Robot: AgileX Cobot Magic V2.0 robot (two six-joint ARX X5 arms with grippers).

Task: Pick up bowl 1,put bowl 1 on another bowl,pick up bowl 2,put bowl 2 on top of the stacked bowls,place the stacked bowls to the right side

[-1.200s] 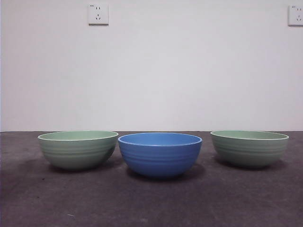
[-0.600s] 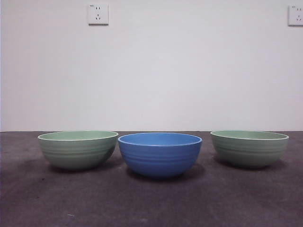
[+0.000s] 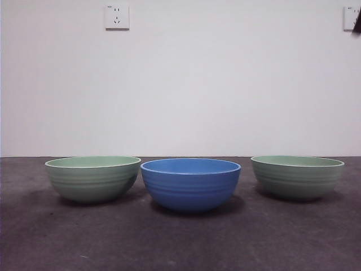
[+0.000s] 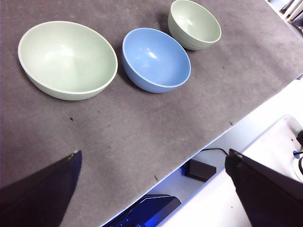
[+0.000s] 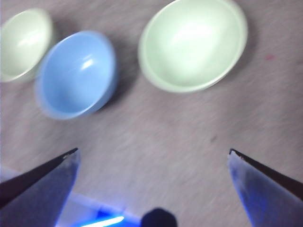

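Three ribbed bowls stand in a row on the dark table, each apart from the others. The blue bowl (image 3: 190,185) is in the middle, with one pale green bowl (image 3: 93,179) to its left and another pale green bowl (image 3: 297,178) to its right. My left gripper (image 4: 154,153) hangs open high above the table's near edge, and the left green bowl (image 4: 67,59) is the closest to it, then the blue bowl (image 4: 156,59). My right gripper (image 5: 153,151) is open too, above the bare table near the right green bowl (image 5: 193,43). Its view is blurred.
Only a black arm tip (image 3: 357,25) shows at the top right corner in the front view. Two wall sockets (image 3: 117,17) sit on the white wall behind. Beyond the table edge (image 4: 213,137) lie a white surface and cables.
A black arm tip has come into the top right corner of the front view. The three bowls have not moved.
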